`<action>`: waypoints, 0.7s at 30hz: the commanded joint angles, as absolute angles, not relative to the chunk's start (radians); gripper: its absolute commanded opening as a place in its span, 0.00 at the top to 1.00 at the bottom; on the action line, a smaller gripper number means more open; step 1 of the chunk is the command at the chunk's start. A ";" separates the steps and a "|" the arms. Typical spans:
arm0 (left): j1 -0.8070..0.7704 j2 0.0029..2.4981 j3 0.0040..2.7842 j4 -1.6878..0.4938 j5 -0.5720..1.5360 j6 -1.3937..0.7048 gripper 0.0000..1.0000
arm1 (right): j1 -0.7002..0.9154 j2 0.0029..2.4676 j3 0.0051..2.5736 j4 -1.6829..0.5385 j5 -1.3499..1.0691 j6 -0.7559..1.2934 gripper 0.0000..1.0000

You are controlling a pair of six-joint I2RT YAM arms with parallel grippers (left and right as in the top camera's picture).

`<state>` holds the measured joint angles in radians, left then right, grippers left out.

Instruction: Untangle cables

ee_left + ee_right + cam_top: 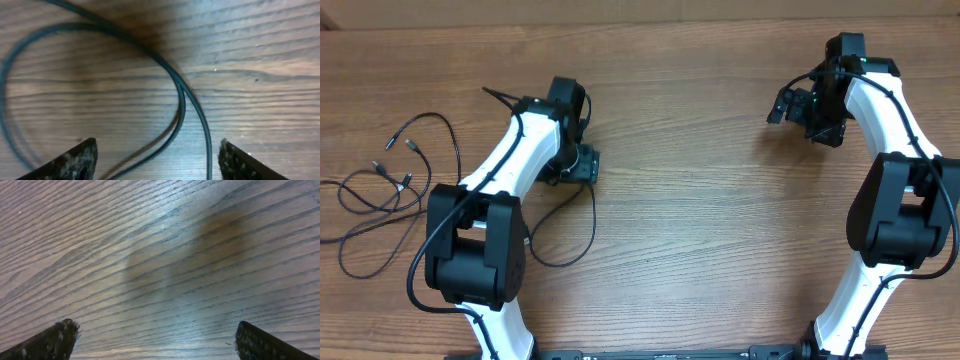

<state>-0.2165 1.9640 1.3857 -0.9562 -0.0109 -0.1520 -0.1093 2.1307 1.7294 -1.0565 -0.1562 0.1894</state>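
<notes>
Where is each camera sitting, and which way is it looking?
Overhead: above the brown wooden table, looking straight down; the white-and-black left arm, right arm and thin black cables show.
Left wrist: on the left arm, looking down at cable; the open left gripper shows.
Right wrist: on the right arm, looking down at bare wood; the open right gripper shows.
Shared: overhead and left wrist both see cable.

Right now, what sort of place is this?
Likely a robotics lab workbench: a wood-grain table, a left arm and right arm mounted at its near edge, and thin black cables lying loose.
</notes>
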 commanded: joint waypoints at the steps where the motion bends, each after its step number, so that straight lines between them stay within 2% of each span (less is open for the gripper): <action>1: -0.230 1.973 1.324 -0.910 0.012 -0.146 0.17 | -0.107 2.099 1.738 -1.052 -0.150 0.188 0.00; 9: -0.258 1.973 1.214 -0.765 0.019 -0.171 0.16 | -0.107 2.098 1.738 -1.052 -0.150 0.188 0.00; 11: -0.269 1.973 1.207 -0.763 0.018 -0.155 0.19 | -0.107 2.098 1.738 -1.052 -0.150 0.188 0.00; 13: -0.276 1.973 1.206 -0.770 0.015 -0.153 0.38 | -0.107 2.098 1.738 -1.052 -0.150 0.188 0.00; 14: -0.276 1.973 1.206 -0.772 0.015 -0.153 0.51 | -0.107 2.098 1.738 -1.052 -0.150 0.188 0.00; 15: -0.276 1.973 1.206 -0.776 0.015 -0.153 0.56 | -0.107 2.099 1.738 -1.052 -0.150 0.188 0.00; 21: -0.276 1.973 1.206 -0.785 0.020 -0.154 0.62 | -0.107 2.099 1.738 -1.052 -0.150 0.188 0.00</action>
